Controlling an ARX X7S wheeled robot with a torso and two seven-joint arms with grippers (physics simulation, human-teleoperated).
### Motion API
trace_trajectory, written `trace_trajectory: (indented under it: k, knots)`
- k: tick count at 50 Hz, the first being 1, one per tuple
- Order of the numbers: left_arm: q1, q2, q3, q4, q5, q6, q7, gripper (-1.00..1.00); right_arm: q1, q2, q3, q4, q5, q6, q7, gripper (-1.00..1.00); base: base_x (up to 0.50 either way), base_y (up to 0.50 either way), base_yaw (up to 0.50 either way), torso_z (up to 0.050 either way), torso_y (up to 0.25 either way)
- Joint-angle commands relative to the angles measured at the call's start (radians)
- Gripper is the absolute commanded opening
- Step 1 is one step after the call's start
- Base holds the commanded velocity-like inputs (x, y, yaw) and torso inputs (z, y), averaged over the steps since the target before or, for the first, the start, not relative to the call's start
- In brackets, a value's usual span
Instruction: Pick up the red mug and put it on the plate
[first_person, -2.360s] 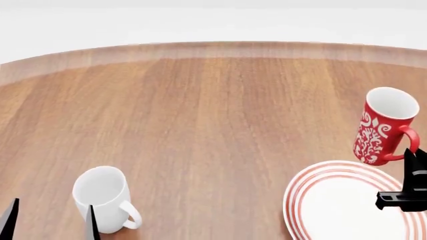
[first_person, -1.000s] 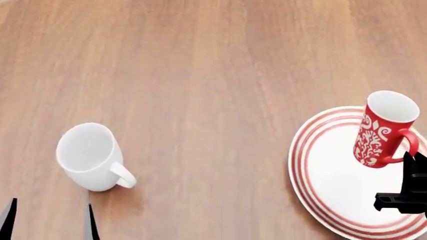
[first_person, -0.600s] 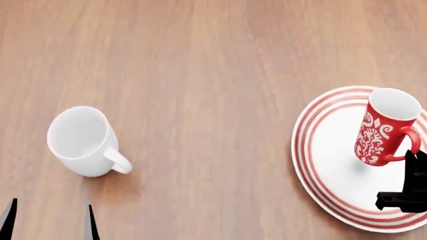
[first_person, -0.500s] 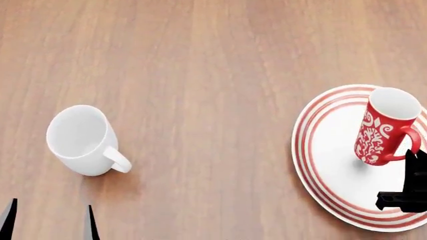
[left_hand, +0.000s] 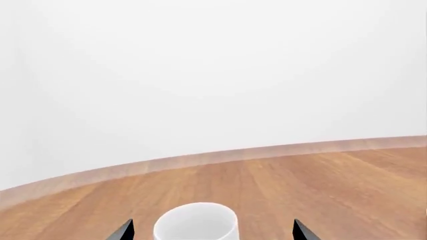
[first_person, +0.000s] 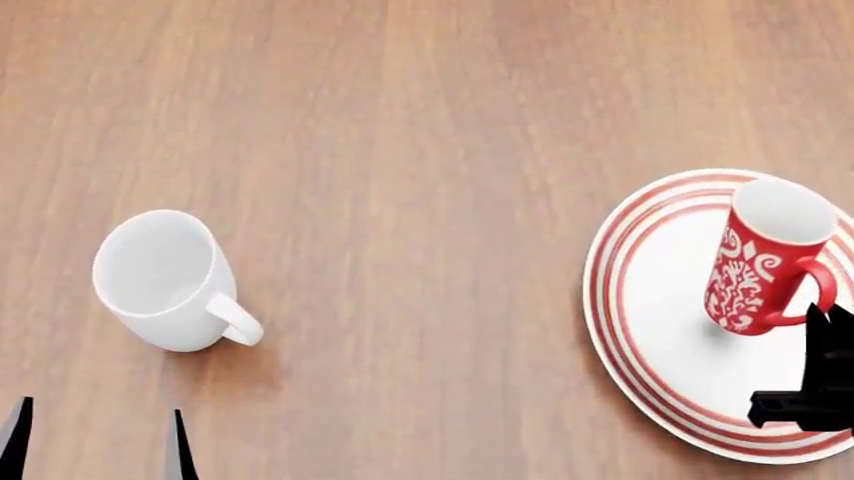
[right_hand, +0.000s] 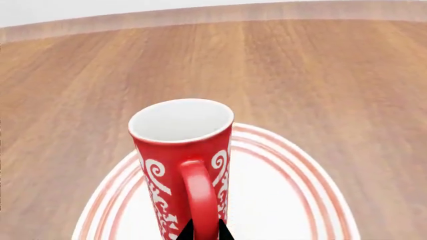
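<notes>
The wooden counter (first_person: 400, 150) met a white wall (left_hand: 213, 70). The right end effector (right_hand: 203, 231) gripped the red mug (first_person: 761, 262) by its handle over the plate (first_person: 654, 330); the left end effector (left_hand: 212, 231) was open.

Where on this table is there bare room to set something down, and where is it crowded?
Bare wood spans the wide stretch between the white mug and the plate, and all of the tabletop beyond both. It is crowded at the plate: the red mug is held just above it, its handle pinched by the right gripper.
</notes>
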Motion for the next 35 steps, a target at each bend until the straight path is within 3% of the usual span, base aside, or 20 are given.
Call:
trace_trajectory:
  k: [1, 35]
  knots:
    - [-0.002, 0.0, 0.003, -0.004, -0.004, 0.007, 0.0, 1.0, 0.009, -0.018, -0.002, 0.027, -0.026, -0.025, -0.02, -1.0, 0.0, 0.0, 0.0, 0.0, 0.0]
    - [-0.004, -0.003, 0.008, -0.004, -0.004, 0.008, -0.004, 1.0, 0.004, -0.031, -0.007, 0.054, -0.058, -0.052, -0.016, -1.0, 0.0, 0.0, 0.0, 0.0, 0.0]
